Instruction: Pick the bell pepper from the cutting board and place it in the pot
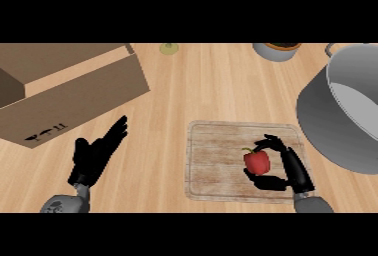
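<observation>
Red bell pepper (257, 161) sits on your cutting board (214, 165), toward its right side, with your right hand (284, 167) curled round it, fingers above and thumb below. Just beyond the board's right edge you have the grey pot (325, 120), its rim running out of view. Bare wood counter (207, 85) lies open between the board and the cardboard box (66, 95). Your left hand (96, 155) rests there, fingers straight, holding nothing.

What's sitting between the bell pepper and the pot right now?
In the head view, only the right hand's fingers and bare cutting board lie between the bell pepper and the pot.
</observation>
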Motion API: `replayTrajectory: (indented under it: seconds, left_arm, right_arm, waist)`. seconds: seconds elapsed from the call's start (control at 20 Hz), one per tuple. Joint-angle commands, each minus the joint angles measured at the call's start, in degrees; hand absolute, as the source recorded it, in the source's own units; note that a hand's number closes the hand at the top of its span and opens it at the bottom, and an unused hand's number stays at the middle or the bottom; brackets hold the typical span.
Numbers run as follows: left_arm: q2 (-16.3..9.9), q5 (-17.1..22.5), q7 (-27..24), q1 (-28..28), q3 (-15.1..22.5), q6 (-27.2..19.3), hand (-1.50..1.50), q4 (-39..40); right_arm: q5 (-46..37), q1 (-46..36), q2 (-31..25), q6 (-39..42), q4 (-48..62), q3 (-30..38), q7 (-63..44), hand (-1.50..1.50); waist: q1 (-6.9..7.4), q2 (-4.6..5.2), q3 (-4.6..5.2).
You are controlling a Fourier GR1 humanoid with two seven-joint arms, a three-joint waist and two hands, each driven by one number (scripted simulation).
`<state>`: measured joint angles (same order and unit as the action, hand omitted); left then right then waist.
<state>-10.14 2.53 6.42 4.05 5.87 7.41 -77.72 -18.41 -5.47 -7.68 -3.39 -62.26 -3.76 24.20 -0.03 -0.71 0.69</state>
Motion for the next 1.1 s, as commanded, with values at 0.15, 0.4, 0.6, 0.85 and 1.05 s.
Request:
replayTrajectory:
  seconds: [0.15, 0.4, 0.6, 0.85, 1.05]
  left_arm:
    - [0.6, -0.3, 1.1, 0.3, -1.2, -1.6, 0.0, 0.5]
    - [-0.4, 0.6, 0.0, -2.1, -3.1, -2.0, 0.0, -0.2]
    - [0.0, 1.5, 2.0, 0.4, -2.5, -0.6, 0.0, -0.1]
    - [2.2, -1.4, 1.5, -0.9, 0.2, -2.1, 0.0, -1.4]
    - [2.5, -1.2, 2.2, -0.2, -0.1, -1.2, 0.0, -2.8]
  right_arm:
    - [10.2, 7.4, -0.4, -1.2, 1.4, 10.6, 6.3, 1.5]
    - [23.7, 14.5, -2.7, -5.0, 2.1, 28.4, 7.6, 1.5]
    - [28.3, 20.2, -6.4, -4.4, 2.9, 36.5, 13.3, 1.5]
    - [29.6, 25.9, -3.4, -8.1, -5.7, 38.4, 12.8, 1.5]
    - [25.1, 28.7, -4.3, -11.5, -12.0, 37.2, 7.6, 1.5]
  waist:
    - [-2.09, 0.49, -0.74]
    - [-6.68, 0.21, -0.85]
    - [-3.36, 0.64, -0.78]
    - [-0.59, 0.64, -0.65]
    - [-0.17, 0.69, -0.66]
